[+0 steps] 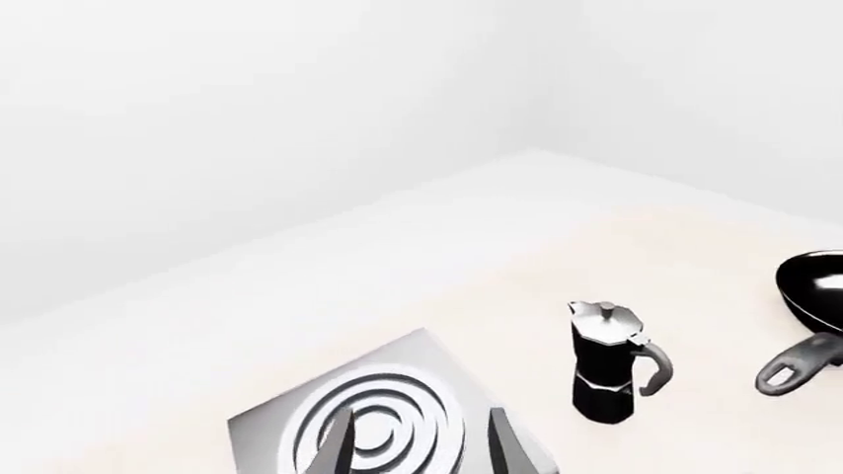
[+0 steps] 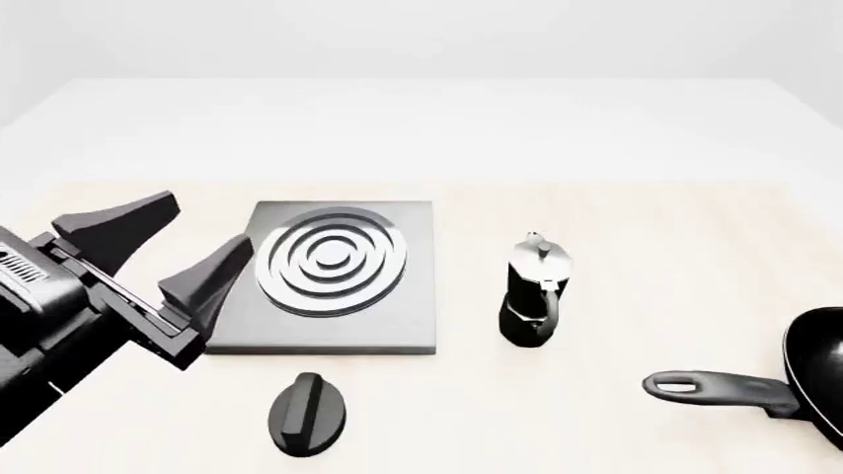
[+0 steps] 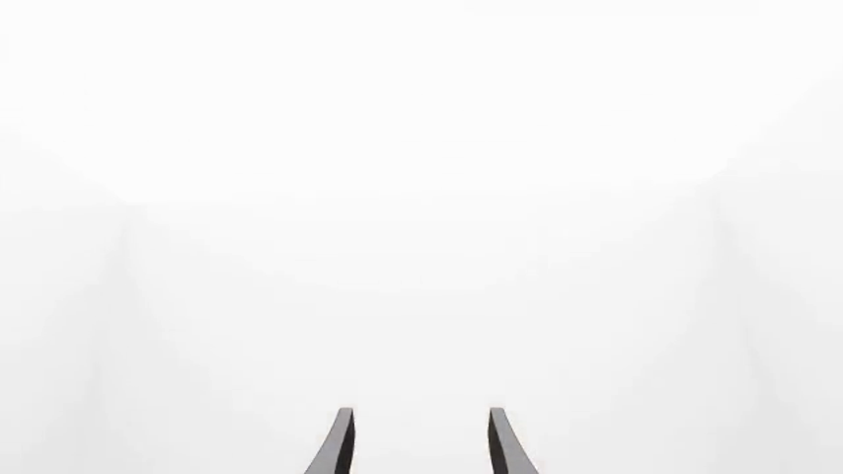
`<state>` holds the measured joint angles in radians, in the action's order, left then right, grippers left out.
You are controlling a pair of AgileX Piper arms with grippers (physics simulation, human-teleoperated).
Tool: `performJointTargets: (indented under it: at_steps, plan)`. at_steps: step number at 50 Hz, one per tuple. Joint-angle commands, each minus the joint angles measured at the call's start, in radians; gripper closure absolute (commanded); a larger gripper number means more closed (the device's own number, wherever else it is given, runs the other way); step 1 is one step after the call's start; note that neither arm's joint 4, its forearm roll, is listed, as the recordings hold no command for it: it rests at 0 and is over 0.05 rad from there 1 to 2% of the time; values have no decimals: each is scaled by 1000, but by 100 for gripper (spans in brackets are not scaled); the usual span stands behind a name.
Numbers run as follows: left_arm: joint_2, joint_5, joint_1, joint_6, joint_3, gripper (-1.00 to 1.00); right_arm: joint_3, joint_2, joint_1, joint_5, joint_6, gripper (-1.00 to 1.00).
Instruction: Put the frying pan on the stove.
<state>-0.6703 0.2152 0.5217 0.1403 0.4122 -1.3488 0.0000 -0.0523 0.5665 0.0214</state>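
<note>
Black frying pan (image 2: 814,370) lies at the front view's right edge, handle toward the moka pot (image 2: 534,293), well apart from the stove (image 2: 336,281). A knob (image 2: 310,413) lies before the stove. The left gripper (image 2: 185,247) hangs with fingers spread beside the stove. In its wrist view the fingers frame the stove (image 1: 375,415). The right gripper (image 3: 415,444) is spread before blank white.

We see only the right gripper (image 3: 417,441) here, its two dark fingers (image 3: 339,444) rising from the lower edge with a clear gap between them and nothing held in it. Beyond the tips everything is pale and nearly featureless (faint grey shading hints at surfaces, but we cannot tell what they are).
</note>
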Motion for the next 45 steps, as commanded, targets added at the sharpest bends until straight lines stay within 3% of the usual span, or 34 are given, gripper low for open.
performJointTargets:
  at_steps: [1, 30, 45]
  plan:
    - [-113, 40, 79, 12, 62, -100, -56, 0, -3, 28, 3, -100]
    - [-431, 86, 300, 44, 255, -100, -123, 0, -2, 64, 23, -100]
    - [-549, 55, 395, 57, 374, -100, -151, 0, -2, 79, 37, -100]
